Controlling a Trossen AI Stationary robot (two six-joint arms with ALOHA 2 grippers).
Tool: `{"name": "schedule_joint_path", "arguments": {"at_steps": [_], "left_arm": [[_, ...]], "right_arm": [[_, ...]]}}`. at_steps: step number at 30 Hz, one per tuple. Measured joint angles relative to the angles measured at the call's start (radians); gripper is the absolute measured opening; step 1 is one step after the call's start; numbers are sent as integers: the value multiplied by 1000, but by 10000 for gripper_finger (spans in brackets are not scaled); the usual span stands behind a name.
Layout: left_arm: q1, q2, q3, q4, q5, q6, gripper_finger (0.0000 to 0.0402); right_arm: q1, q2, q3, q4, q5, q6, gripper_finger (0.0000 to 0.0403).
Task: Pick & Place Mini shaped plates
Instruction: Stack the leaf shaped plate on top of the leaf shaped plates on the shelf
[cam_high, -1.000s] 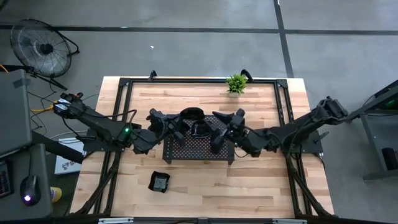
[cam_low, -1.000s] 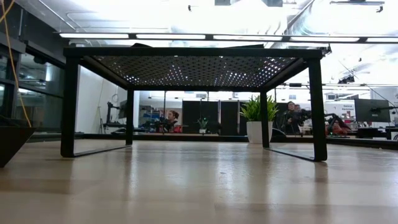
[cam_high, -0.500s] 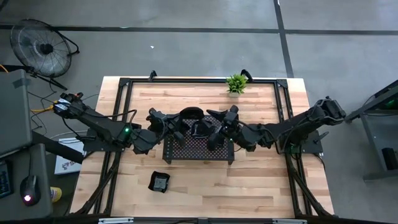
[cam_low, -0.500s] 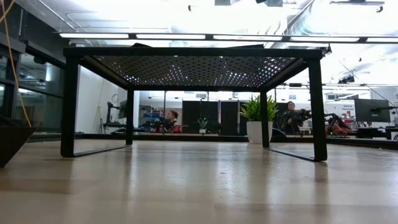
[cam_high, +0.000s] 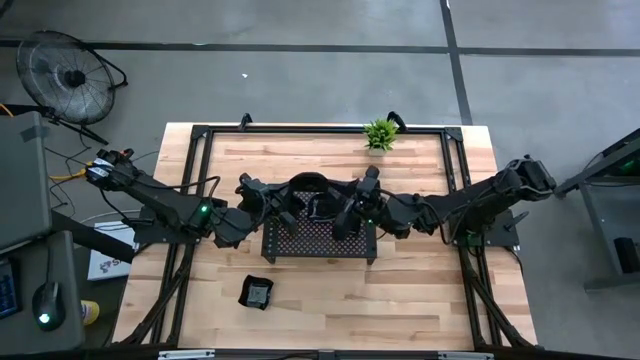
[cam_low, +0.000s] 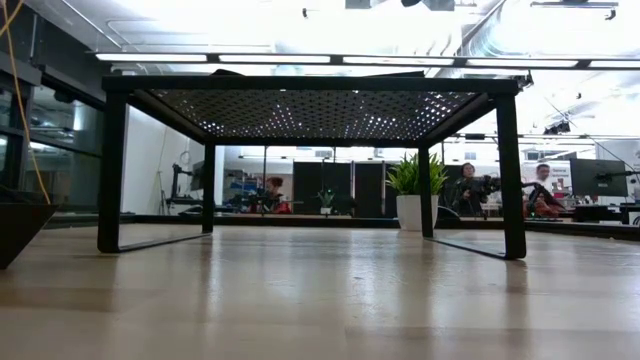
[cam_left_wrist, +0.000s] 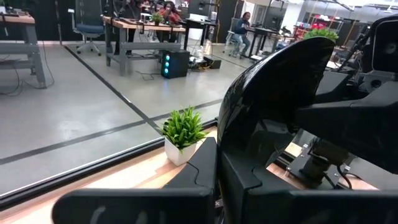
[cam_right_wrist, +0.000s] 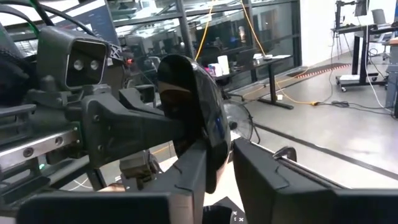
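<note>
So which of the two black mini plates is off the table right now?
The glossy plate, held on edge in the left gripper above the perforated tray; the square plate lies flat on the wood.

Glossy black plate (cam_right_wrist: 193, 118) on edge, aloft

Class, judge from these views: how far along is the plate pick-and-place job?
Done: one mini plate lies on the table in front of the perforated rack. In hand: the left gripper holds a black plate upright above the rack, the right gripper at its rim. Left: placing that plate.
</note>
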Motion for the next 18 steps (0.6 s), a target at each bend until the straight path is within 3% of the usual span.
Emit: {"name": "schedule_joint_path", "arguments": {"at_steps": [10,18], "left_arm": [[0,0,0,3,20,62,15],[0,0,0,7,80,171,67]], "right_arm": [[-1,0,0,0,0,-26,6],[1,0,0,-1,-9,-25,2]]}}
